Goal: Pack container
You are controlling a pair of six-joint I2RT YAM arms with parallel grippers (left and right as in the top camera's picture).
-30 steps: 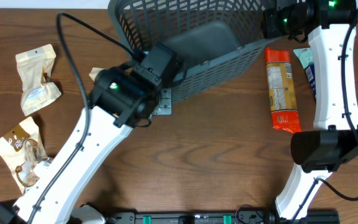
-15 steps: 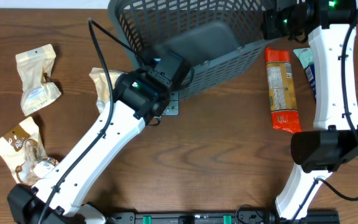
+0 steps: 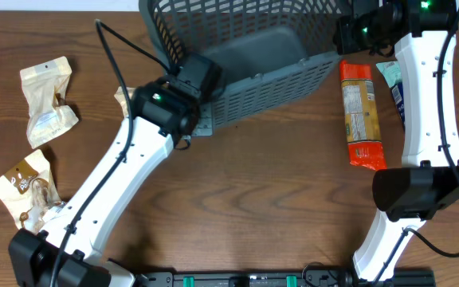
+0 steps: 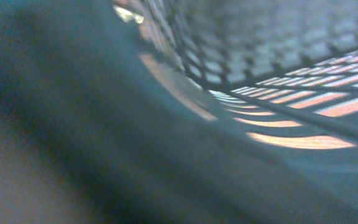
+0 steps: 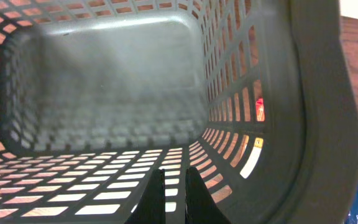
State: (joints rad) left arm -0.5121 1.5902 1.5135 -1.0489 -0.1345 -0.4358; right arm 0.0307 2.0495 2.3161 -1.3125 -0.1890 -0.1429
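Observation:
The container (image 3: 277,94), a large dark grey lattice basket, stands tilted at the top middle of the table. My right gripper (image 3: 346,35) is at its right end. In the right wrist view its fingers (image 5: 174,198) are closed to a narrow gap on the lattice wall, and the basket's inside (image 5: 104,81) looks empty. My left gripper (image 3: 202,121) presses against the basket's near left corner. The left wrist view is a blur of basket rim and lattice (image 4: 278,50), and its fingers do not show.
Two beige snack packets (image 3: 46,100) (image 3: 24,195) lie at the left, and a third (image 3: 124,99) is partly hidden behind the left arm. An orange packet (image 3: 360,115) and a blue-green packet (image 3: 394,86) lie to the right of the basket, beside the right arm.
My left arm swung right along the basket's near wall, then back left and up to its corner. The right arm and the packets have not moved.

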